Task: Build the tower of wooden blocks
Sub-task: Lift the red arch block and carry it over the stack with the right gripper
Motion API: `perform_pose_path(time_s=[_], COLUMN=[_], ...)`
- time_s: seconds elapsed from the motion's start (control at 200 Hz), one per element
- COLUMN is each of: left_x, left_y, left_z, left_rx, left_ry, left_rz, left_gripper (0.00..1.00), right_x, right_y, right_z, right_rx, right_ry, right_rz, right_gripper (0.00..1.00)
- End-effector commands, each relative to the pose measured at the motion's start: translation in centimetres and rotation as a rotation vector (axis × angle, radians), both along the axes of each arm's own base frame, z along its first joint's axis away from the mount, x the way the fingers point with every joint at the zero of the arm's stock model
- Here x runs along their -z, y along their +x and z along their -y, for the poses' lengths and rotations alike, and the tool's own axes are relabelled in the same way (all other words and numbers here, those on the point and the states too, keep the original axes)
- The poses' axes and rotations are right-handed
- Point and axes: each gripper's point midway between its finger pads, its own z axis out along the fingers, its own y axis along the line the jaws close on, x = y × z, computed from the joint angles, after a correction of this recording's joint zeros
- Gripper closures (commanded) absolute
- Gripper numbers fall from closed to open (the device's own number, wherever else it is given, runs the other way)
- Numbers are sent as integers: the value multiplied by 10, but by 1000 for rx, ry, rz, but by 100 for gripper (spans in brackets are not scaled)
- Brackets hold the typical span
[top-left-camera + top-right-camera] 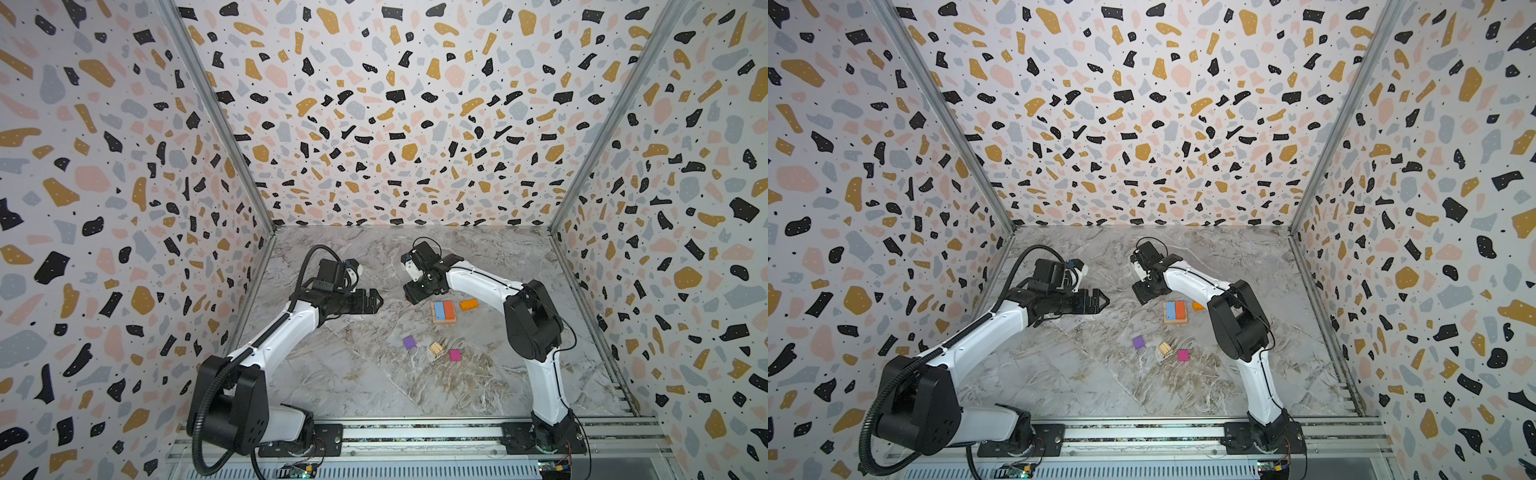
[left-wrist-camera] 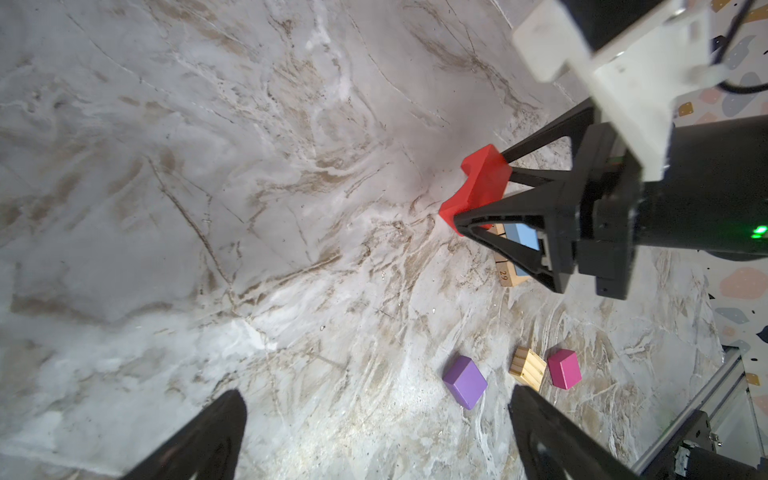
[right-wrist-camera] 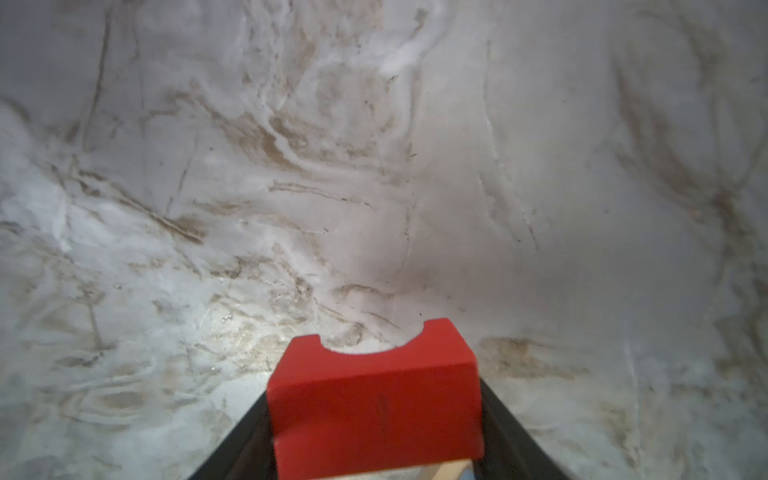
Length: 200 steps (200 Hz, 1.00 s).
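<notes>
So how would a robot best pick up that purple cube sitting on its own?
Probably from straight above, closing on two opposite side faces of the purple cube. It lies flat, clear of the tan cube, so those parallel sides are free; turn the jaws to match its angle.

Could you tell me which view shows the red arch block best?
Right wrist view: the red arch block fills the foreground, held by the right gripper. Left wrist view shows it smaller; both top views mostly hide it.
</notes>
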Motion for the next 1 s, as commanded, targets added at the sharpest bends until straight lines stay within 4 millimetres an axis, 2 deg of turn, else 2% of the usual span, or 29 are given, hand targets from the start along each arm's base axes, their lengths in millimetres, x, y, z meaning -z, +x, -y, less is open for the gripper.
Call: perform_pose_path(time_s=[0.0,0.19,0.315,0.431,0.706,0.996], left_x=[4,0,-6,-12,-21,-18], left_y=[1,-5,-7,-9,-8,-8], left_z=[2,17,24,29,31,29], left_rx=[7,58,86,103,116,105], left_ry=[-24,-115,-152,-188,-199,-190], left_rz=[-1,-10,-2,10,37,32], left_gripper=[0,0,0,0,0,0], right_x=[-52,-66,-60,-54,-42,-26], right_y=[-2,-14,-23,-31,-44,-52], right_z=[18,42,62,73,90,94], right_rx=[193,306,358,377,403,455], right_ry=[45,46,28,42,54,71], right_rz=[41,58,45,25,1,-47], right_gripper=[52,52,52,52,52,52])
